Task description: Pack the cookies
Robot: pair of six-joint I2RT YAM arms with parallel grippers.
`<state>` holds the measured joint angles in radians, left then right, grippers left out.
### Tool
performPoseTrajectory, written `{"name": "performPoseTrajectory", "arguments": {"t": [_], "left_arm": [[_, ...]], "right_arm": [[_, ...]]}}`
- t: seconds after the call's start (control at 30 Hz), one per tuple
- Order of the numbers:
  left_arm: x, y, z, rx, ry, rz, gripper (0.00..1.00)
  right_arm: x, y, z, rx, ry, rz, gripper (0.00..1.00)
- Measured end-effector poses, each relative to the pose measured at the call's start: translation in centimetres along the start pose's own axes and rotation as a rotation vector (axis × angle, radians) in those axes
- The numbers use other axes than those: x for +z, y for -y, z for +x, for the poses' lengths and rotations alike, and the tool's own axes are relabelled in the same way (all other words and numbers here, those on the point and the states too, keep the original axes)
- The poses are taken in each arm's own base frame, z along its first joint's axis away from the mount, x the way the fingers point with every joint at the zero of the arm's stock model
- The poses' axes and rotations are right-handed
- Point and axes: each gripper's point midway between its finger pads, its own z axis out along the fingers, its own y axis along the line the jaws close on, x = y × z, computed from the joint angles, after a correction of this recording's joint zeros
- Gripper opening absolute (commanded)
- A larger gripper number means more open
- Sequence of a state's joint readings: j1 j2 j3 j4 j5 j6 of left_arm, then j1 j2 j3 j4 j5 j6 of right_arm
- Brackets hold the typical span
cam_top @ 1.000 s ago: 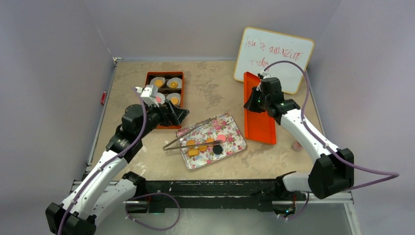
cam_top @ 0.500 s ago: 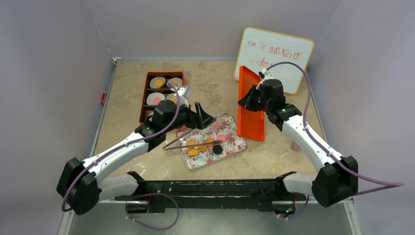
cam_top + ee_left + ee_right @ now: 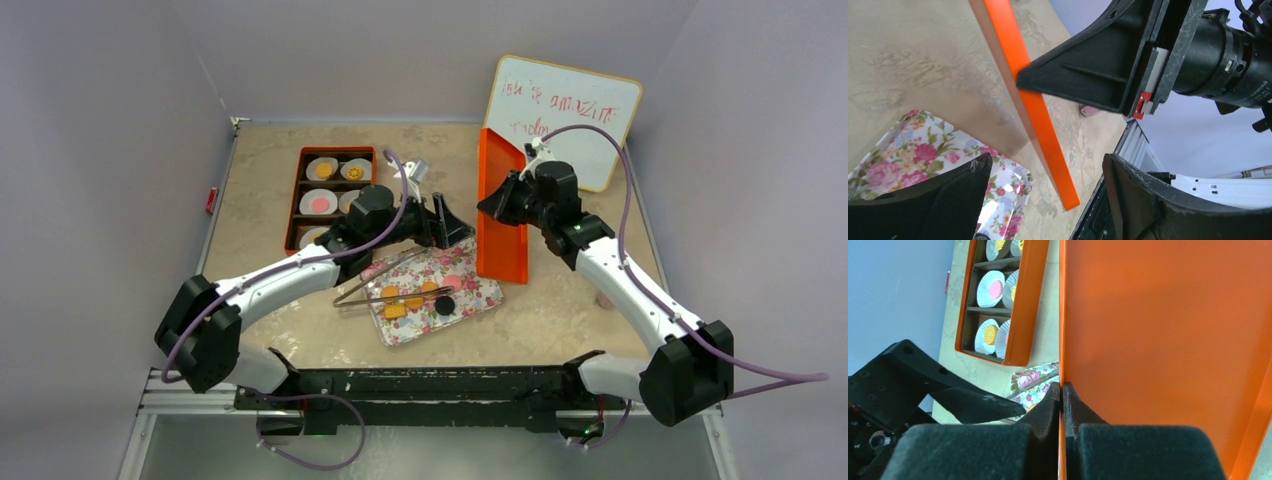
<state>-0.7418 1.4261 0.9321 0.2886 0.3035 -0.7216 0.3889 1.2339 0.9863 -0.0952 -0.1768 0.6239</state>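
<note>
At one o'clock from the floral tray (image 3: 482, 264), my right tool (image 3: 1061, 390) pinches the orange lid (image 3: 1158, 340) by its rim, steeply tilted, presumably to cap the box (image 3: 299, 192) at eleven. Left tool (image 3: 450, 222) gapes, empty. Cookies (image 3: 390, 293) sit on tray and in box.

Mottled beige tabletop (image 3: 440, 170). Directly on it: orange compartment box (image 3: 337, 150), far left; floral tray (image 3: 472, 268), centre near; whiteboard (image 3: 565, 110), standing far right; small pink item (image 3: 604, 297), right side, partly hidden.

Some cookies (image 3: 444, 305) lie on the floral tray (image 3: 470, 262), others in the orange box (image 3: 338, 150).
</note>
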Motion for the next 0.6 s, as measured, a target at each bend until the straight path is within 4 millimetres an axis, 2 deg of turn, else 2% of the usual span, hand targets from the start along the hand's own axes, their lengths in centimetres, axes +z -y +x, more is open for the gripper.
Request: {"name": "performPoseTrajectory", "arguments": {"t": [0.17, 0.37, 0.6], "left_arm": [[2.0, 0.2, 0.4, 0.004, -0.025, 0.018, 0.72], [3.7, -0.4, 1.3, 0.003, -0.055, 0.011, 0.65], [4.5, 0.2, 1.0, 0.015, -0.047, 0.027, 0.48]], "right_arm": [[0.0, -0.8, 0.4, -0.004, -0.008, -0.018, 0.0], [-0.4, -1.6, 0.4, -0.008, -0.003, -0.039, 0.0], [-0.6, -2.4, 0.0, -0.01, 0.007, -0.055, 0.0]]}}
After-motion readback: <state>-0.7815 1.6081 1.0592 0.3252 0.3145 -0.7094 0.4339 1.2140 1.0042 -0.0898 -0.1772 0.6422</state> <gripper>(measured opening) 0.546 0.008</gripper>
